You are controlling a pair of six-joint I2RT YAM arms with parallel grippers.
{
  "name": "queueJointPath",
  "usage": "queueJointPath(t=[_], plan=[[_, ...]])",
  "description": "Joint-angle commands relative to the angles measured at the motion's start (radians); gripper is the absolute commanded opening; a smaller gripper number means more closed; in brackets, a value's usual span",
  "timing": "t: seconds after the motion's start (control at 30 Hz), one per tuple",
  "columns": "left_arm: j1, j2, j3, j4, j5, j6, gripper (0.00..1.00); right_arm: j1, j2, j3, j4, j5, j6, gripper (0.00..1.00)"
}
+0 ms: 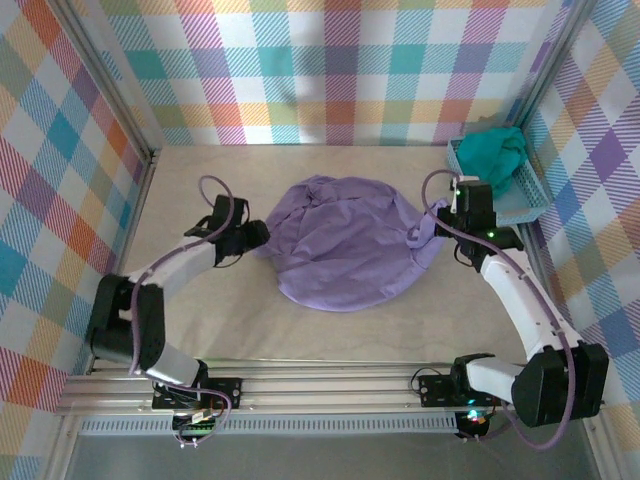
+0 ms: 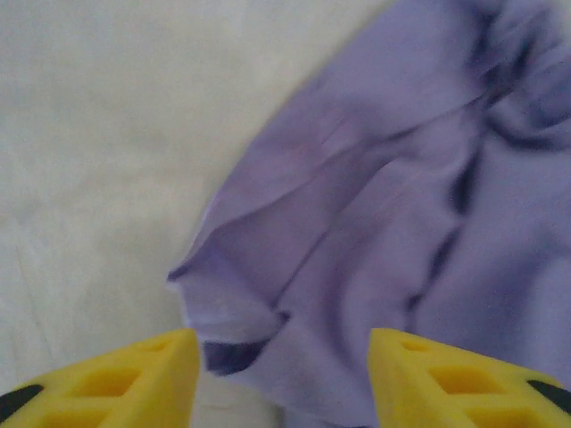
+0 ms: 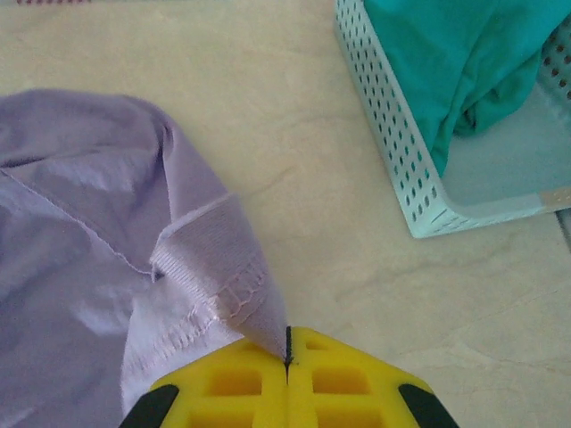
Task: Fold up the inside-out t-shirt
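The inside-out t-shirt lies as a rumpled lavender mound in the middle of the table, seams showing. My left gripper sits at its left edge. In the left wrist view its yellow fingers stand apart, open, with a folded edge of the t-shirt lying between and ahead of them. My right gripper is at the shirt's right edge. In the right wrist view the right gripper is shut on a ribbed, stitched corner of the t-shirt.
A pale blue perforated basket stands at the back right with a teal-green garment in it; its wall is close to my right gripper. Plaid walls enclose the table on three sides.
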State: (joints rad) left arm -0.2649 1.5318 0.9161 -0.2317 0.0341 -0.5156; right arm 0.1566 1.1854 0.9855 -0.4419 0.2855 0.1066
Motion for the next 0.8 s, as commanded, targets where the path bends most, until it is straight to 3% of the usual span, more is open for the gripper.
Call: queueJointPath(t=[0.0,0.2,0.3,0.43,0.47,0.77], plan=[[0.006,0.043,0.005,0.026,0.021,-0.006,0.56,0.001,0.018,0.010,0.033,-0.037,0.034,0.02],[0.006,0.155,0.035,0.072,0.053,-0.009,0.54,0.001,0.047,0.022,0.044,-0.077,0.036,0.02],[0.006,0.203,0.060,0.091,0.094,-0.020,0.42,0.002,0.057,0.030,0.045,-0.073,0.033,0.02],[0.010,0.205,0.076,0.111,0.114,-0.027,0.05,0.001,0.050,0.059,0.048,-0.060,0.020,0.01],[0.014,0.188,0.088,0.102,0.105,-0.020,0.00,0.000,0.047,0.073,0.046,-0.050,0.012,0.01],[0.187,-0.153,0.330,-0.083,-0.010,0.024,0.00,-0.129,-0.037,0.283,0.034,-0.010,-0.059,0.00]])
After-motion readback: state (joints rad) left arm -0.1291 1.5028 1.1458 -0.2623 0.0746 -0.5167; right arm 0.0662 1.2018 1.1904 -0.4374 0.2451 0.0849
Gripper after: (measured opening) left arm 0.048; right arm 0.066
